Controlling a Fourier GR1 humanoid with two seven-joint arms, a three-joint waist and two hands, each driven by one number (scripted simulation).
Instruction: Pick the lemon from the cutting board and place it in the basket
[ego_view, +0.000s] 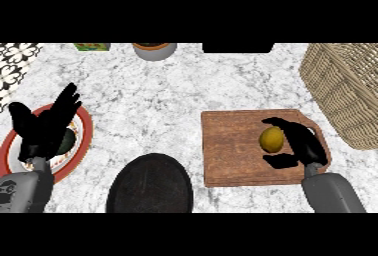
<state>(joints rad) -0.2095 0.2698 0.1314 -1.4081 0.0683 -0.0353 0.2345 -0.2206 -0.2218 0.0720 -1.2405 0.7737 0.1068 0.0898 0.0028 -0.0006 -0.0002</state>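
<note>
Right hand (303, 145) sits on the cutting board (229, 150), its fingers arched over the top of the lemon (272, 139) and the thumb below it, cupping the fruit from the right without yet closing on it. Lemon lies on the board's right half. Basket (343, 90) stands just beyond the board, at the table's (184, 85) right edge. Left hand (44, 127) rests open, fingers up, over a red-rimmed plate (83, 145) at the left. A black plate (150, 185) lies near the front.

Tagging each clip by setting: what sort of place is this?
Most likely a kitchen counter: a white marble worktop, a brown wooden cutting board with a yellow lemon on it, and a woven wicker basket.
</note>
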